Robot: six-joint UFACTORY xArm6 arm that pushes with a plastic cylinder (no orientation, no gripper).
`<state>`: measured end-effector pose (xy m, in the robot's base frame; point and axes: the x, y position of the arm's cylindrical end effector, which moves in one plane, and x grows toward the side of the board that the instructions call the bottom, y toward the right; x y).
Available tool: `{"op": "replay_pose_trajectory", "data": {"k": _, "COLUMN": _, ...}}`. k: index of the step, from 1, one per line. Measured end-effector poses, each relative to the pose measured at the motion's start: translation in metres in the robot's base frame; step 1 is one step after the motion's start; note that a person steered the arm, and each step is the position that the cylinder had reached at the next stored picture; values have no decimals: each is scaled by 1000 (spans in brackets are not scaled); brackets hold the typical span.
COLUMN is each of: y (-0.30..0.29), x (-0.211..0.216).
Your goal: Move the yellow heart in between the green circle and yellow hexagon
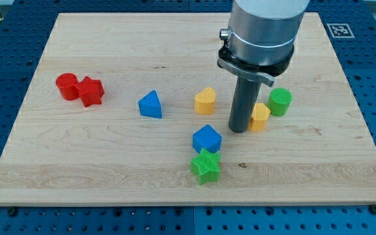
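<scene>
The yellow heart [205, 100] lies near the board's middle. The yellow hexagon [260, 117] lies to its right, partly hidden behind my rod. The green circle [280, 102] sits just right of and slightly above the hexagon, close to it or touching. My tip [239, 129] rests on the board between the heart and the hexagon, right against the hexagon's left side and about a block's width right of and below the heart.
A blue cube [206, 139] and a green star [205, 166] lie touching below the heart. A blue triangle [151, 104] lies left of the heart. A red cylinder [66, 85] and a red star [91, 91] sit at the left. The wooden board [109, 170] lies on a blue perforated table.
</scene>
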<state>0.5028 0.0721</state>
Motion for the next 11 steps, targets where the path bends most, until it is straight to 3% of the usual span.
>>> {"op": "replay_pose_trajectory", "data": {"k": 2, "y": -73, "x": -10}}
{"op": "replay_pose_trajectory", "data": {"k": 4, "y": -65, "x": -38}}
{"op": "replay_pose_trajectory", "data": {"k": 6, "y": -103, "x": -74}}
{"op": "replay_pose_trajectory", "data": {"k": 7, "y": -82, "x": -84}}
{"op": "replay_pose_trajectory", "data": {"k": 9, "y": -9, "x": -43}}
{"op": "replay_pose_trajectory", "data": {"k": 11, "y": -3, "x": -84}}
